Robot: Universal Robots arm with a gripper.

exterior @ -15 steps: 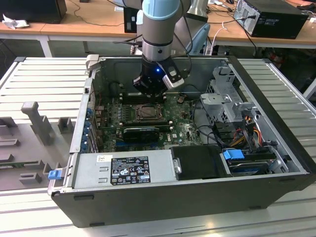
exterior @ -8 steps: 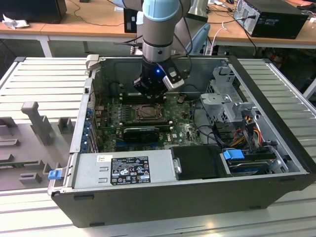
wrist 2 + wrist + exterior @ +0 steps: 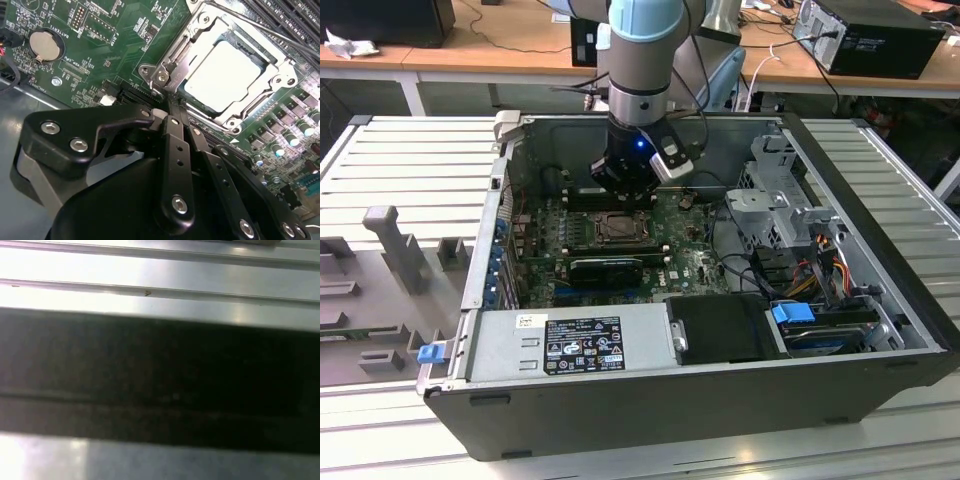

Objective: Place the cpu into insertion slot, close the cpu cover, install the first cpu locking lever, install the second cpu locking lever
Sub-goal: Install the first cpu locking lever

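Silver-grey cpu [image 3: 223, 75] already sits in the insertion slot [image 3: 200, 30], with the cpu cover [image 3: 175, 60] closed over it. The tool [image 3: 172, 112], fingers pinched narrow and empty, hovers beside the slot's corner, apparently working the locking levers.

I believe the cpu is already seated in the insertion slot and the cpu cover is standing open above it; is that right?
Not quite. The second wrist view shows the cpu seated in the insertion slot, but the cpu cover is folded down flat around it, framing its pale face, not standing open.
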